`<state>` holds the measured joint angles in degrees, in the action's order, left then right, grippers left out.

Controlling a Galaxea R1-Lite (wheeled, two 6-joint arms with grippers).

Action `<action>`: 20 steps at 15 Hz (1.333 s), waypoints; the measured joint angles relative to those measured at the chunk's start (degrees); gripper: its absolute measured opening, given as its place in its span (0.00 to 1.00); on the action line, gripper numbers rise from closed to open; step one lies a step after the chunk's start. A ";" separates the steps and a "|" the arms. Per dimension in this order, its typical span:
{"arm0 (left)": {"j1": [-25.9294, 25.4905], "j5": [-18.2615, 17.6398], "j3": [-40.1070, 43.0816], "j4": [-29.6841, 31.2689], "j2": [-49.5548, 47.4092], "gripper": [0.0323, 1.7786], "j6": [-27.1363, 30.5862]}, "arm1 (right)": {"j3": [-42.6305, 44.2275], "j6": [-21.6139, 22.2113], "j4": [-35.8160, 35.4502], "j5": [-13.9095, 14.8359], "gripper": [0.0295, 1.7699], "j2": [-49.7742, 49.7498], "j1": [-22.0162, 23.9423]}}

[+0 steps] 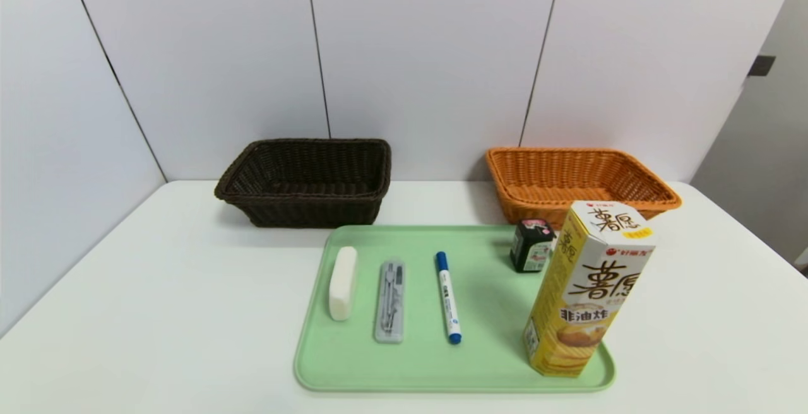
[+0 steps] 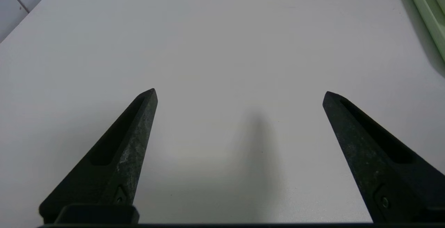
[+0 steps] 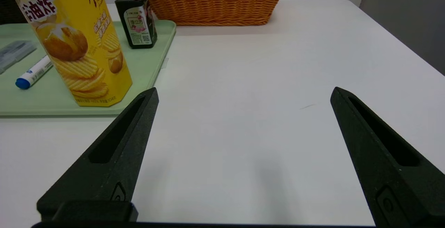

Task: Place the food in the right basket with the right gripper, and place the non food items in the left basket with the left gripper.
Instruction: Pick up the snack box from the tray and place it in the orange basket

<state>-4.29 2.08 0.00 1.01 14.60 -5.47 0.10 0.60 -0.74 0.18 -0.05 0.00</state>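
Both baskets, dark brown [image 1: 306, 182] and orange [image 1: 577, 180], are showing rough woven wicker. The green tray [image 1: 404, 363] is looking smooth matt plastic, the yellow carton [image 1: 584, 291] glossy cardboard, the counter [image 1: 158, 313] smooth white.

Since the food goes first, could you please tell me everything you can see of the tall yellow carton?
The yellow carton is a tall, faceted cardboard box printed with dark Chinese characters, ridged chips and a potato. Its top is closed. It stands upright on the green tray, at the near right corner, touching only the tray. The small black packet stands apart behind it, toward the orange basket. Neither gripper touches it.
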 joint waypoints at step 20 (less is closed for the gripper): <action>0.71 -7.01 -25.49 11.50 24.94 0.95 1.89 | 31.65 -3.43 -3.11 -14.42 0.97 31.29 -1.34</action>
<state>-3.58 -4.92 -25.49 12.51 39.55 -3.58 31.74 -2.83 -3.85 -14.24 31.24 -1.34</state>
